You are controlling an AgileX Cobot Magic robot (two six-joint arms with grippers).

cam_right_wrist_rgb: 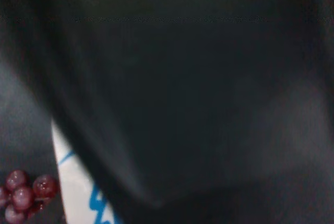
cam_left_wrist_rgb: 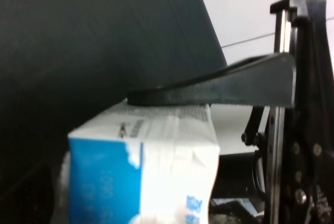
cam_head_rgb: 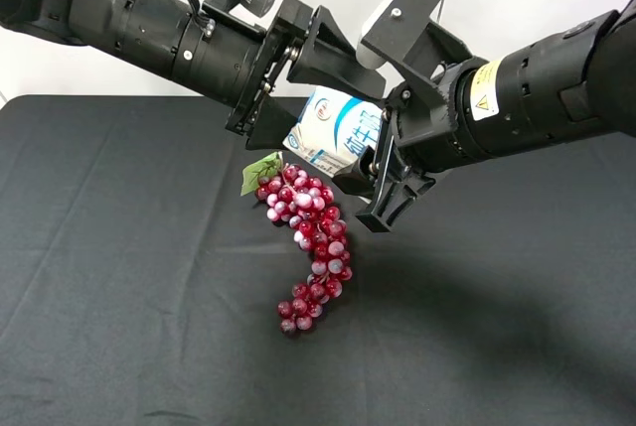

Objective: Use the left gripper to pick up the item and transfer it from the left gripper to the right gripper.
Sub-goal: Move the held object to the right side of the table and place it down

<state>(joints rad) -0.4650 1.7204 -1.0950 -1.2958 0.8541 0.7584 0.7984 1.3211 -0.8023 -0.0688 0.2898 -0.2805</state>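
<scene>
The item, a white carton with blue print [cam_head_rgb: 333, 133], hangs in the air above the black table, between the left gripper's [cam_head_rgb: 328, 108] two black fingers. In the left wrist view one finger [cam_left_wrist_rgb: 219, 88] lies flat on the carton's top face [cam_left_wrist_rgb: 151, 166]. The right gripper [cam_head_rgb: 373, 163] faces it from the right, its jaws above and below the carton's right end. I cannot tell whether they touch it. A blurred dark shape fills most of the right wrist view, with only a strip of the carton [cam_right_wrist_rgb: 78, 192] showing.
A bunch of red grapes [cam_head_rgb: 313, 247] with a green leaf [cam_head_rgb: 260, 170] lies on the black cloth [cam_head_rgb: 119, 277] right below both grippers. A few grapes show in the right wrist view [cam_right_wrist_rgb: 23, 190]. A white wall stands behind the table.
</scene>
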